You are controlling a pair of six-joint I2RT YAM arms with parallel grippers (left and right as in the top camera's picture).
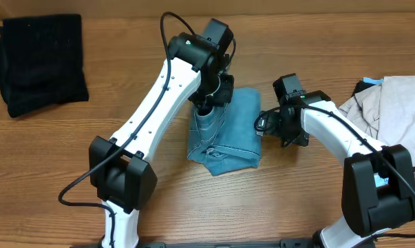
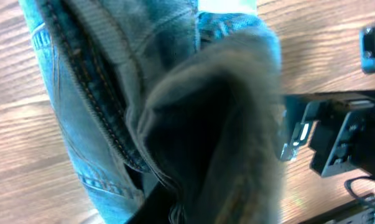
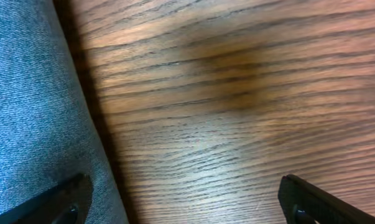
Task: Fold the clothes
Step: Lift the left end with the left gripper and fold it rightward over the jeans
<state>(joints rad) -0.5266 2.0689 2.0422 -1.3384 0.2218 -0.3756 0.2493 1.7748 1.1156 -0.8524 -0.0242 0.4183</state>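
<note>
Overhead: several garments on the table [image 1: 124, 55]. One pair of jeans [image 1: 228, 138] sits centre, one black garment [image 1: 40, 62] far left, a pile of several garments far right. The left gripper [image 1: 206, 105] pinches a raised fold of the jeans (pale inside showing). The right gripper [image 3: 186, 202], spread wide and empty, hovers at their right edge.

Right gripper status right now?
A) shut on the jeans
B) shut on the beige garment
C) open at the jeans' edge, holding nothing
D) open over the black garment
C: in the right wrist view the right gripper has its fingers wide apart with nothing held. One finger is over the edge of the jeans, the other over the wooden table.
</note>
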